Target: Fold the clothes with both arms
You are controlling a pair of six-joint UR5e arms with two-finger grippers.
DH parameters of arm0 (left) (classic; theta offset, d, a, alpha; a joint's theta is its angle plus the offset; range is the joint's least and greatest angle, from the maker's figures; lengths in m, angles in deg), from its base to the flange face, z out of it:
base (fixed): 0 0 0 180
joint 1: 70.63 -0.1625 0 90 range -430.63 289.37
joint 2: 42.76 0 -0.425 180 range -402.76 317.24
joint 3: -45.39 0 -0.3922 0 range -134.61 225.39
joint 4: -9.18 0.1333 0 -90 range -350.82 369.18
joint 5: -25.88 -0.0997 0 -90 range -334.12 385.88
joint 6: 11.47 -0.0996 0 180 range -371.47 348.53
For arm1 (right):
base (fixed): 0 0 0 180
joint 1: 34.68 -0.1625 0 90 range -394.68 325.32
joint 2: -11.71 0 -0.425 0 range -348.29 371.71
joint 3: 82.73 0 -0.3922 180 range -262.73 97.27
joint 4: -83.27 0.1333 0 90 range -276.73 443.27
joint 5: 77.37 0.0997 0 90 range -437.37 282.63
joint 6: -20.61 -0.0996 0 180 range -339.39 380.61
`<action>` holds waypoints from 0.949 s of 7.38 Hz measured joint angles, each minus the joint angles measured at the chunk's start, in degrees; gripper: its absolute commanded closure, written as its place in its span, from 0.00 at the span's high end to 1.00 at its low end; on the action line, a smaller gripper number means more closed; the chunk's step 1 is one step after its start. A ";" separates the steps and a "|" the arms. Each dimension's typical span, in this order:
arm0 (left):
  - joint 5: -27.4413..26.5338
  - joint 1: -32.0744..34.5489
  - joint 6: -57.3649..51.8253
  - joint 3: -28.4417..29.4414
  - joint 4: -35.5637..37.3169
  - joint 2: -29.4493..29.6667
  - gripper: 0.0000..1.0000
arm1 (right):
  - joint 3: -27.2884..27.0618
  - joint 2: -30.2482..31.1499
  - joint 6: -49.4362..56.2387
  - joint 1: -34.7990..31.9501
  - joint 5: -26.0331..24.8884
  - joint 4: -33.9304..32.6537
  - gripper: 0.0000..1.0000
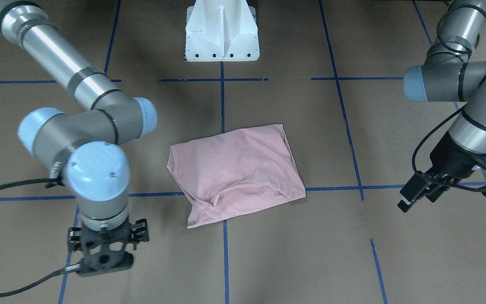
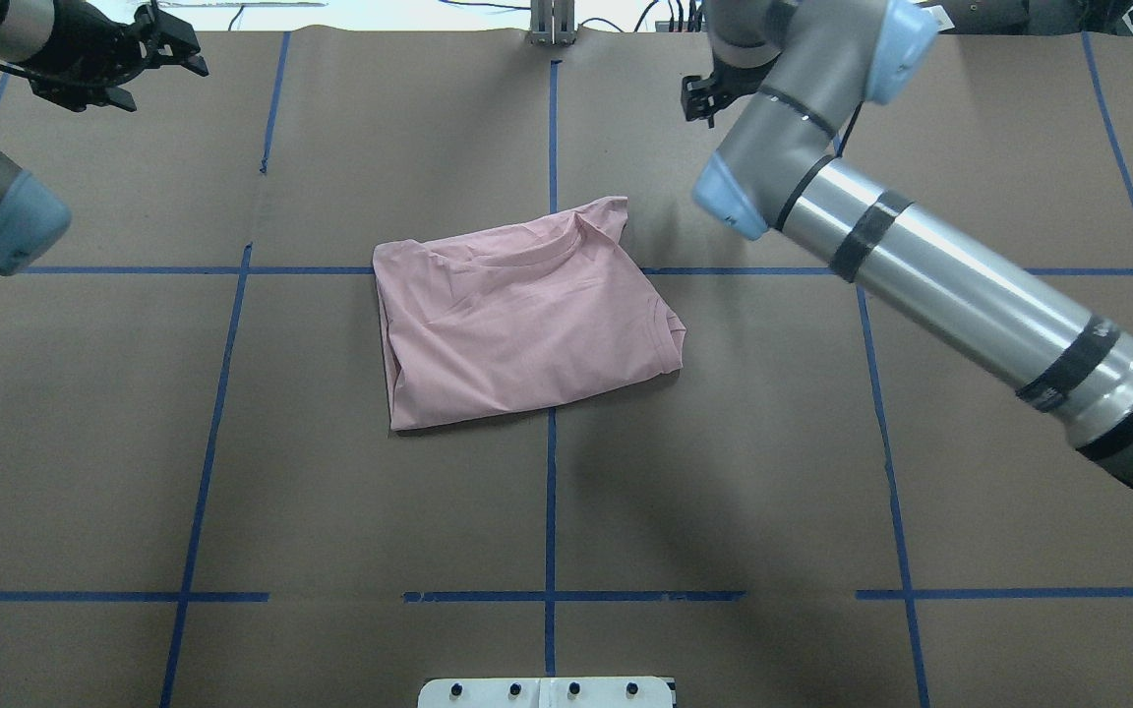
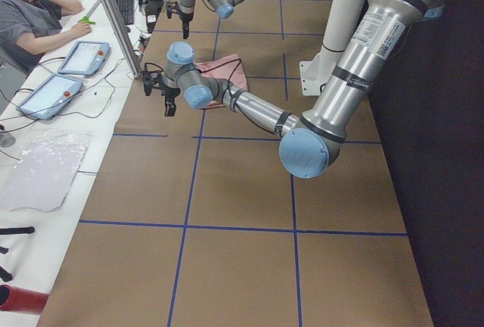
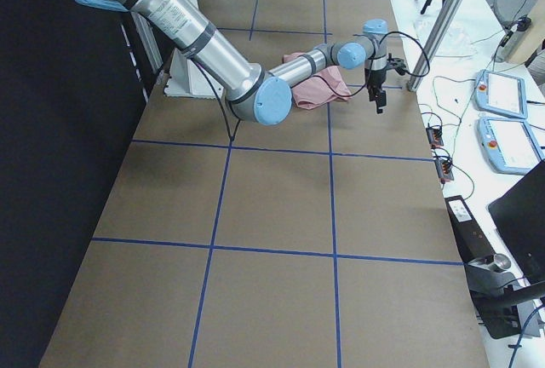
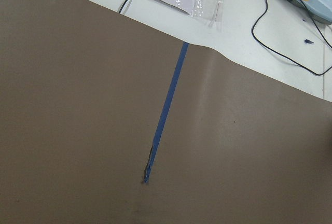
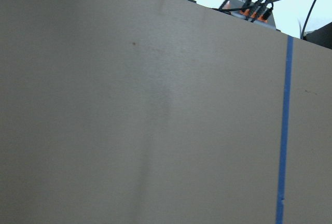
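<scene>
Front-facing view, bottom of frame upward. Nearest, at lower left, the right gripper (image 1: 103, 253) hangs above bare table (image 1: 293, 261), pointing mostly down. It is seen from above with its side links splayed, so I read it as spread; it holds nothing. At mid-frame the T-shirt (image 1: 236, 171) lies flat on the table across the central blue tape line (image 1: 225, 257). It is folded into a compact, slightly skewed packet, with the collar curve showing near the lower edge and one corner poking out at lower left. No print shows on the exposed face. At the right edge, level with the shirt, the left gripper (image 1: 449, 196) is tilted above the table with its fingers wide apart and empty. Both grippers are well apart from the cloth. Farthest, at top centre, is the white pedestal (image 1: 222, 40). Both wrist cameras show mostly brown table and tape, with no fabric and no fingertips. Judgement: the folding looks essentially done and this is the closing stage, arms clear of the packet. If a further halving or a squaring-up is wanted, each gripper would have to come in over an opposite corner of one edge. Each would then pinch every layer together and carry the edge across in step, since the stacked layers are likely to slide or splay if only the top one is caught.
</scene>
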 measured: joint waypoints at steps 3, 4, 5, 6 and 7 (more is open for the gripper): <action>2.61 5.10 -16.38 -9.71 15.23 -2.66 1.00 | -13.08 18.41 12.24 -13.88 16.59 -0.63 1.00; 2.72 7.76 -25.63 -12.00 21.58 -3.61 1.00 | -14.89 23.53 18.28 -19.12 21.12 -0.93 1.00; 2.77 11.12 -36.95 -13.13 27.38 -4.64 1.00 | -15.65 27.80 26.06 -24.34 24.12 -1.95 1.00; 2.78 14.85 -48.85 -13.35 32.22 -5.85 1.00 | -15.97 30.87 34.93 -28.95 25.53 -4.97 1.00; 2.79 18.14 -58.49 -13.15 36.10 -6.67 1.00 | -16.04 32.19 43.49 -32.59 26.03 -10.08 1.00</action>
